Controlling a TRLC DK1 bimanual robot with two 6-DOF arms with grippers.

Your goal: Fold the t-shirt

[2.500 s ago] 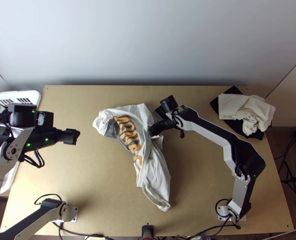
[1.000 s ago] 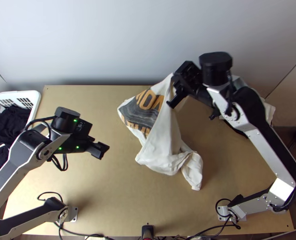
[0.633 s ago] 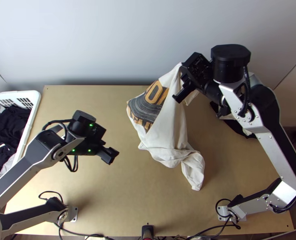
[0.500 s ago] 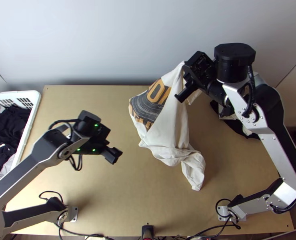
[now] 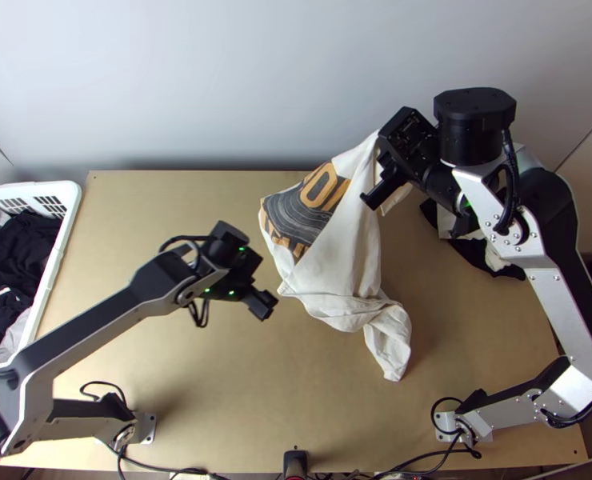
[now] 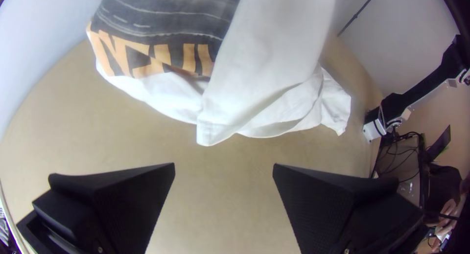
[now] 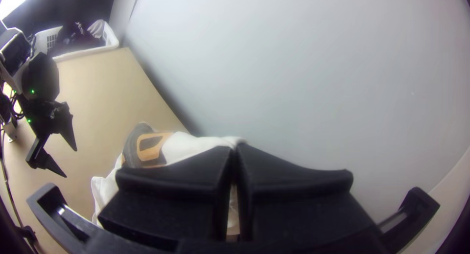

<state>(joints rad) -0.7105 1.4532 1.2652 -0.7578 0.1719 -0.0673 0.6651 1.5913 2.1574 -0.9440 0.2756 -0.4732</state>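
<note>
right of centre in the top view, we pinch the shirt (image 5: 344, 256) aloft in our right gripper (image 7: 236, 147), likely to shake out creases, our left gripper (image 6: 224, 166) open at centre, presumably for a second hold.

Large orange lettering (image 5: 323, 188) edges the dark printed panel (image 5: 294, 216) on the white t-shirt (image 5: 352, 248), cut off by folds, with no whole word legible.

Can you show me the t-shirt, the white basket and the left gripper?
T-shirt (image 5: 344, 264): top view, on white cloth beside the print.
White basket (image 5: 48, 188): top view, on its rim.
Left gripper (image 6: 223, 164): left wrist view, midway between its open fingertips.
</note>
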